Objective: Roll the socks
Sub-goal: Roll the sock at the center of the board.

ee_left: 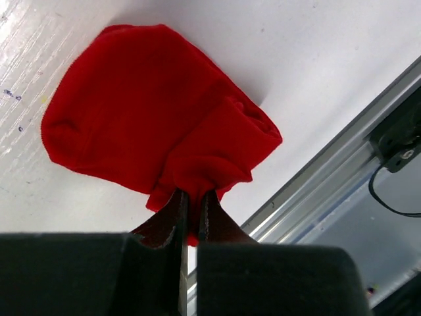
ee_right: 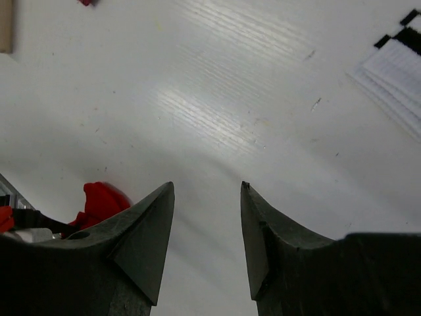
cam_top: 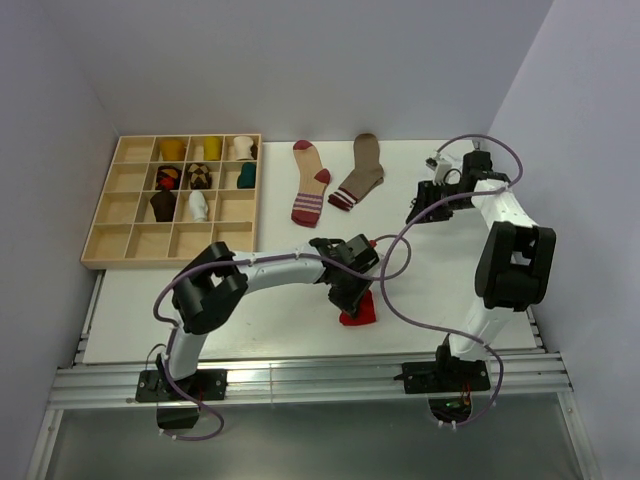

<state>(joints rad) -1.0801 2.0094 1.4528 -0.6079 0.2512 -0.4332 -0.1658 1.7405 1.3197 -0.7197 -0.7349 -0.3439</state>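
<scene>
White tabletop [cam_top: 260, 300], boxed in by pale walls, fills the overhead view. At upper left stands a wooden tray [cam_top: 130, 245], and several of its compartments hold rolled socks [cam_top: 198, 205], so part of the job looks done.

At lower centre a red sock [ee_left: 151, 125] lies bunched and folded over on itself near the table's front rail. The left gripper [ee_left: 193, 210] is clamped tight on a fold at its near edge. This one seems to be mid-roll and not yet a neat bundle.

At upper centre a pale tan sock [cam_top: 310, 185] and a brown sock [cam_top: 360, 172], both with striped cuffs, lie flat side by side, apparently untouched.

The right gripper [ee_right: 207, 224] hangs at upper right over bare table, its jaws apart and empty.
</scene>
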